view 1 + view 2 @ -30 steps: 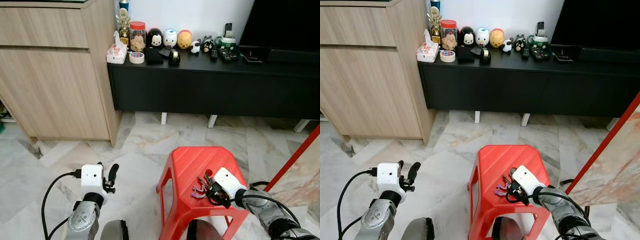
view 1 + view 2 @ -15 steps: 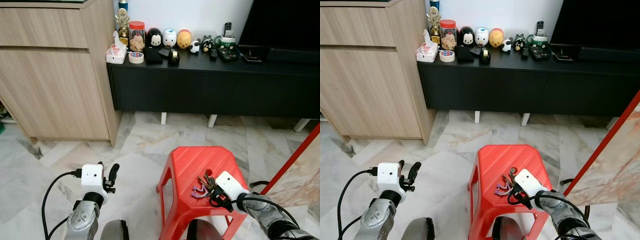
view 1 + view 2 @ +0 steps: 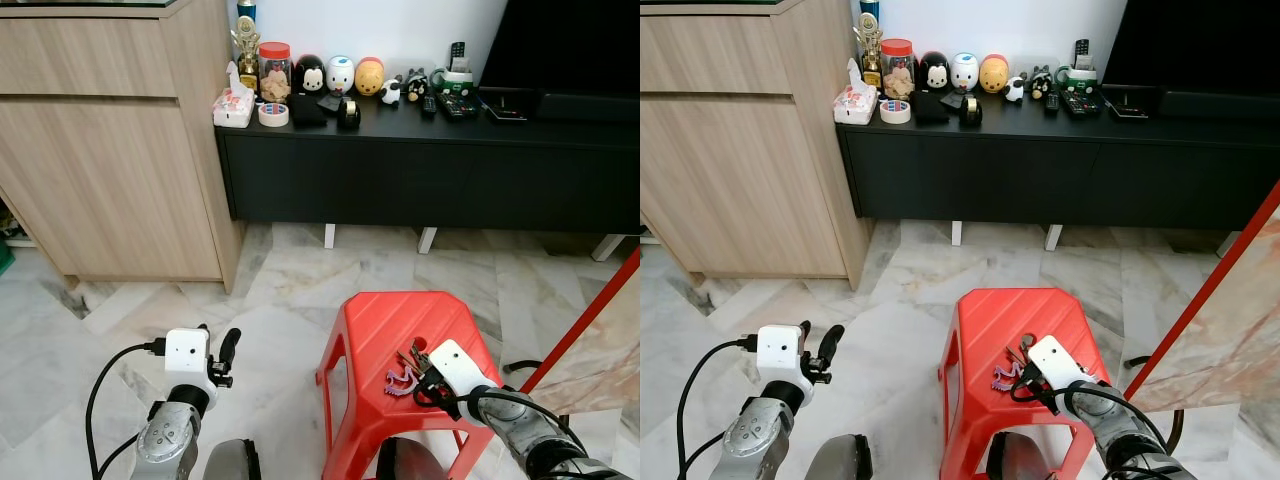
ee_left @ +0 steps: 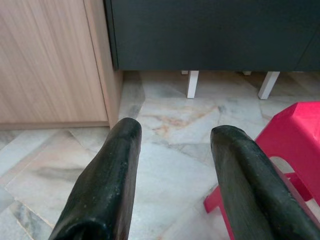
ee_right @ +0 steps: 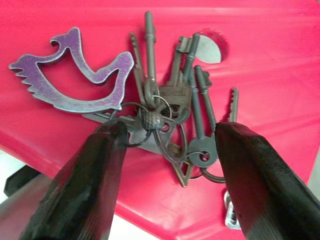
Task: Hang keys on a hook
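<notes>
A bunch of dark metal keys point(image 5: 172, 100) with a purple bird-shaped fob point(image 5: 75, 75) lies on top of a red plastic stool point(image 3: 385, 325). My right gripper point(image 3: 418, 376) is down at the keys point(image 3: 410, 362), open, one finger point(image 5: 82, 185) on each side of the bunch and the key rings between them. The purple fob point(image 3: 397, 380) sticks out toward my left. My left gripper point(image 3: 225, 352) is held low over the marble floor to the left of the stool, open and holding nothing; its fingers point(image 4: 107, 185) point at the cabinet base.
A light wood cabinet point(image 3: 110, 140) stands at the left. A long black TV console point(image 3: 430, 160) runs along the wall, with toys, a jar and remotes on top. A red pole point(image 3: 585, 315) slants at the right beside the stool. Open marble floor point(image 3: 270, 290) lies in front of the stool.
My right gripper has shifted slightly over the stool top beside the keys. The keys lie where they were, and the left arm has stayed still.
</notes>
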`<state>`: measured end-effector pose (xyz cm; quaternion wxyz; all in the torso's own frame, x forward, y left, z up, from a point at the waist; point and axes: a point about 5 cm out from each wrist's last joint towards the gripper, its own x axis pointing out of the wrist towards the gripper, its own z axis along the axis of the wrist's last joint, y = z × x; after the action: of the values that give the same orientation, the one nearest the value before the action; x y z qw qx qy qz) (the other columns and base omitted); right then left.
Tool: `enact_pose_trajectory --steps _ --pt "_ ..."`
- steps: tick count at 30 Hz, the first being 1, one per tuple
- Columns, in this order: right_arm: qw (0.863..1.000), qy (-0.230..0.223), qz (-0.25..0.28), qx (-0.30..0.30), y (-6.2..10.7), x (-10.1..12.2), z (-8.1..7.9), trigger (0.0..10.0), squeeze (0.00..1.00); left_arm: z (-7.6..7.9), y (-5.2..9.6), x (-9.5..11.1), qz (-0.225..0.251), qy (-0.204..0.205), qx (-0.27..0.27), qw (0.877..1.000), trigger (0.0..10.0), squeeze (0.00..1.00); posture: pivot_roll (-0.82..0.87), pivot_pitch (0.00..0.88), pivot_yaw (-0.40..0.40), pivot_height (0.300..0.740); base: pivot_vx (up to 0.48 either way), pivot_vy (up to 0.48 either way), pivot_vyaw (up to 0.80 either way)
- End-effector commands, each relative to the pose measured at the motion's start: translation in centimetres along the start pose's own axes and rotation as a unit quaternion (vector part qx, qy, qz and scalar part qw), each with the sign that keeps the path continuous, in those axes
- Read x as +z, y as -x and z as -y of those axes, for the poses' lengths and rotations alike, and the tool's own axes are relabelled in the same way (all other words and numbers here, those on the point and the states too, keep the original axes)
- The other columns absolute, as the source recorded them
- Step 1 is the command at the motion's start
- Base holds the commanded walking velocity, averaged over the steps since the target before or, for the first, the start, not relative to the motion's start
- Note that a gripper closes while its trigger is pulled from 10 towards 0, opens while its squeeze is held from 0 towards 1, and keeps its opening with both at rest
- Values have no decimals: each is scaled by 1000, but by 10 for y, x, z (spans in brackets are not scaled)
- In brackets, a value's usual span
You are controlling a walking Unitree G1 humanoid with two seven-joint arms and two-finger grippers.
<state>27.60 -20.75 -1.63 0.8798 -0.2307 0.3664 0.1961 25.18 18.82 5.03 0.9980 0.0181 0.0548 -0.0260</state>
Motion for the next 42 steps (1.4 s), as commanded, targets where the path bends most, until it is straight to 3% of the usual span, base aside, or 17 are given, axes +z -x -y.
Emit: enact_pose_trajectory --steps 1,6,7,8,32,37,42 --pt "1000 -10 -1 -7 0 2 3 10000 0 3 2 -2 -9 -5 -10 1000 10000 0 124 3 -60 591 0 0 0" --pt "1000 -14 -5 -14 -1 2 2 10000 0 4 3 -3 -12 -6 -10 1000 10000 0 126 5 -60 591 0 0 0" --pt "1000 -15 -6 -12 -1 3 2 2706 0 3 3 -3 -13 -7 -10 1000 10000 0 127 7 -60 591 0 0 0" --pt "1000 -15 -8 -12 -1 3 1 0 0 3 3 -3 -13 -8 -10 1000 10000 0 127 7 -60 591 0 0 0" --pt "1000 -24 -13 0 -5 1 -12 0 0 6 4 -5 -22 -17 -19 999 10000 0 139 7 -52 591 0 0 0" --pt "999 -32 26 -9 -7 14 -12 0 0 6 4 -5 -23 -17 -21 999 10000 0 140 0 -52 591 0 0 0" --pt "994 -80 75 -22 -7 26 -11 0 0 7 3 -6 -24 -18 -21 999 10000 0 136 0 -59 591 0 0 0"
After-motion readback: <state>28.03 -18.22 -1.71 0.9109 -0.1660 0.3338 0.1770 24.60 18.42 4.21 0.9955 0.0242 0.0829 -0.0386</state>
